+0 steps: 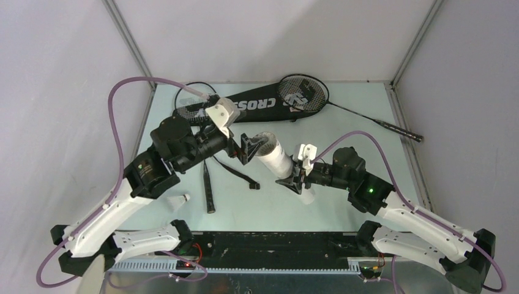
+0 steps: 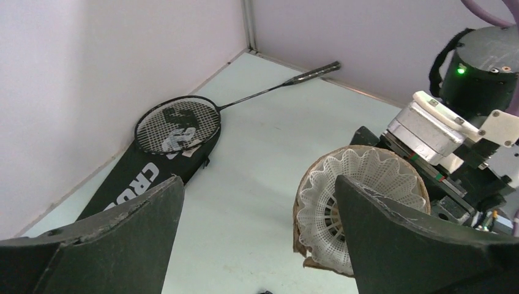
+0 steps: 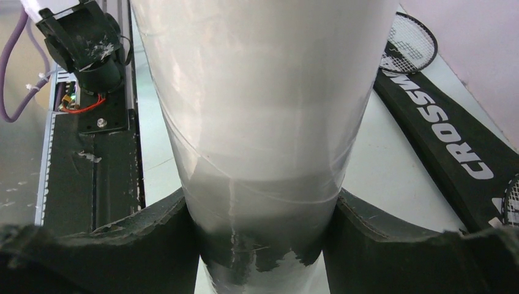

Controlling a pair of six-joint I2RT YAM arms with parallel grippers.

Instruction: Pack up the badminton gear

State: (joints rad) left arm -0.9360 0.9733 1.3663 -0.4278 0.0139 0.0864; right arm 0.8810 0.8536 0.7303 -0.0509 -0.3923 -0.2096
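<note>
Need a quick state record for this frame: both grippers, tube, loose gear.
left gripper: open, empty, facing the tube's open end
right gripper: shut on the tube
tube: white, held by its body; stacked shuttlecocks inside
loose shuttlecock: on the table by the left arm
racket: head resting on the racket bag
racket bag: flat along the far edge
second racket: handle shows below the left arm
</note>
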